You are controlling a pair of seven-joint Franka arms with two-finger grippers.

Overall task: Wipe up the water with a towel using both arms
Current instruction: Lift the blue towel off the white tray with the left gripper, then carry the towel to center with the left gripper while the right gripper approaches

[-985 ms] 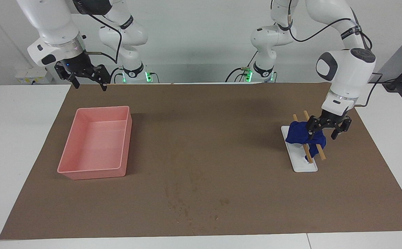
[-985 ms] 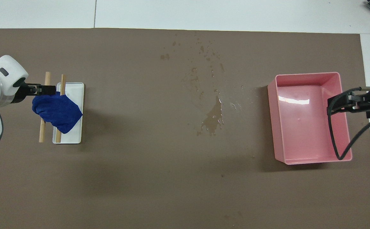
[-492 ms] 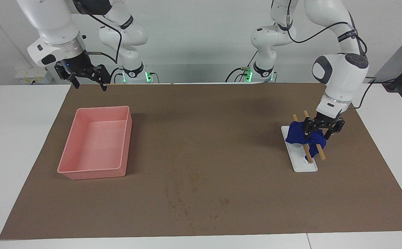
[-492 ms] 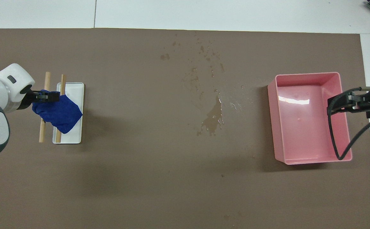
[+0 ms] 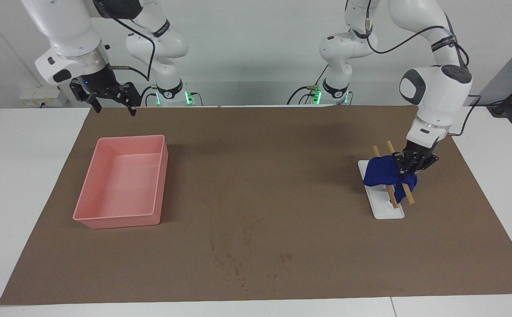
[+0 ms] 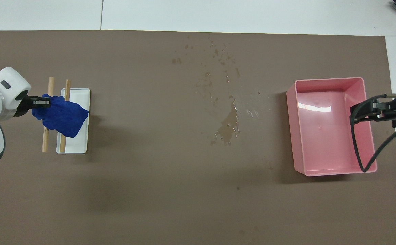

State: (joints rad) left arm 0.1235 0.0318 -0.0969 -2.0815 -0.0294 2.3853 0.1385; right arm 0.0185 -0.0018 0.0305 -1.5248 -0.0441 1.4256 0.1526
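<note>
Towel (image 5: 383, 172) at middle right: your left claw (image 5: 407, 171) has just pinched shut on it, so lifting comes next. Right claw (image 5: 111, 100) waits upper left, fingers apart.

No text, label, brand, number or sign is legible anywhere.

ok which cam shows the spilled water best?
Overhead view. The water shows as a glossy puddle with droplets scattered farther from the robots, mid-mat between the towel and the pink tray. The facing view shows only faint dark specks on the mat, with no clear puddle outline.
</note>
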